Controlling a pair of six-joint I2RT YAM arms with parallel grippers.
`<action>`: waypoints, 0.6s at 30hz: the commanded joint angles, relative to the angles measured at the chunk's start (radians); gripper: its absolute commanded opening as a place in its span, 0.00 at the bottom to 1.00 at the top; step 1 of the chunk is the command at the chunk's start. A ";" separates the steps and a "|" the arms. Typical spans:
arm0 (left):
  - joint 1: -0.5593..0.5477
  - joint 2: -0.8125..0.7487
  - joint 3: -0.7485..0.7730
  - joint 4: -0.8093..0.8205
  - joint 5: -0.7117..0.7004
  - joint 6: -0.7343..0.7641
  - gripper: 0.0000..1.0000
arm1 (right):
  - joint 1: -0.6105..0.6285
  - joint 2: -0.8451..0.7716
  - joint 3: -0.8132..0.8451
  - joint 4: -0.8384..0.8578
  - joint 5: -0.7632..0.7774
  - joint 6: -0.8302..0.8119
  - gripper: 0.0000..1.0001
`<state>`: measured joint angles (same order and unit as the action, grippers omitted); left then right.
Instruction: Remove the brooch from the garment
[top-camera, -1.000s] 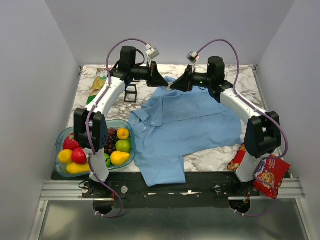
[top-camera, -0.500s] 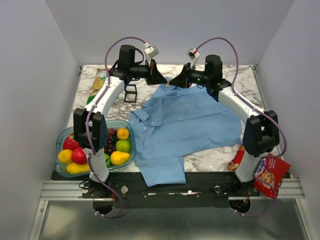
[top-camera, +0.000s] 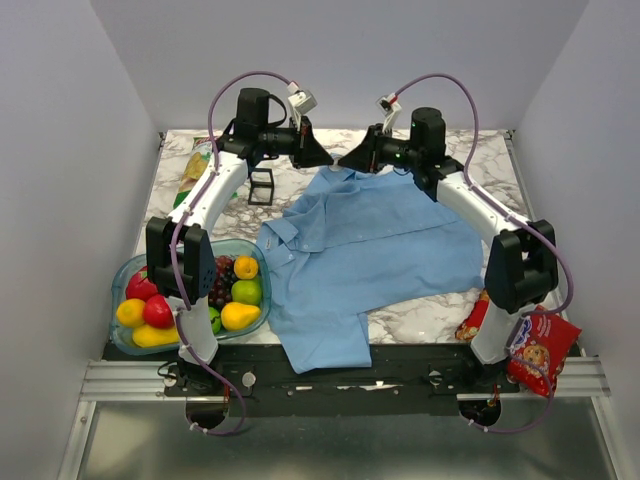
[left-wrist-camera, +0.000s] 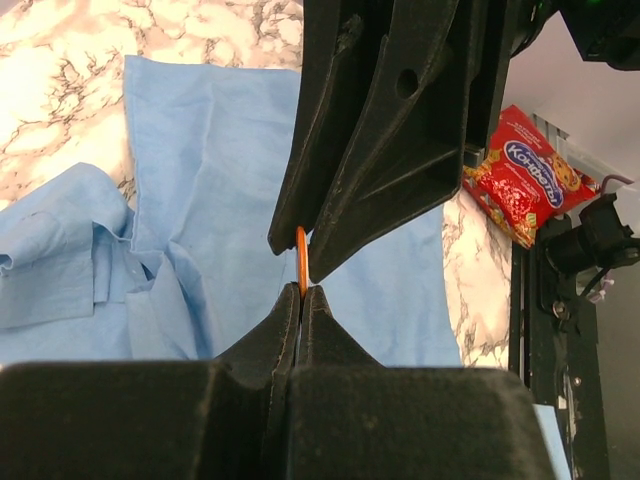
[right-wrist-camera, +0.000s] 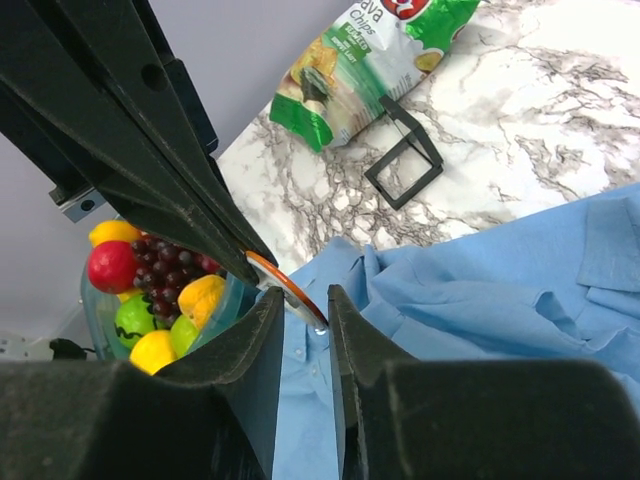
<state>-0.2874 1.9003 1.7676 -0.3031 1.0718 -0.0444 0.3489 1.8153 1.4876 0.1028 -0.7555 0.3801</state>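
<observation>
1. Mid tabletop (top-camera: 430, 310): garment (top-camera: 370, 250), near hem over front edge.
2. Near-L, just beside garment: fruit bowl (top-camera: 250, 247).
3. Far-L: crisp bag (top-camera: 200, 160); frame stand (top-camera: 261, 187) betw. bag & garment.
4. Near-R edge, by arm base: snack packet (top-camera: 540, 350).
5. Over garment's far edge: L pincer (top-camera: 328, 163) & R pincer (top-camera: 343, 165) tip to tip, brooch (left-wrist-camera: 301, 262) betw.

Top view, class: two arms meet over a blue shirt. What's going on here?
The left pincer is shut on a thin orange brooch at the shirt's far edge. The right pincer meets it there, jaws slightly apart around the brooch's other end. Whether it grips, or the brooch is free, isn't clear.
</observation>
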 joint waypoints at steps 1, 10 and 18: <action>-0.033 -0.001 0.016 -0.113 0.117 -0.002 0.00 | -0.047 -0.069 0.016 0.139 0.041 0.034 0.32; -0.029 0.011 0.020 -0.119 0.109 0.003 0.00 | -0.065 -0.142 -0.056 0.144 -0.030 -0.042 0.38; -0.004 -0.035 0.027 -0.333 -0.044 0.233 0.00 | -0.068 -0.105 -0.047 -0.372 0.048 -1.064 0.50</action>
<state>-0.3119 1.9003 1.7767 -0.4858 1.1160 0.0364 0.2802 1.6867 1.4559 0.0452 -0.7906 -0.0612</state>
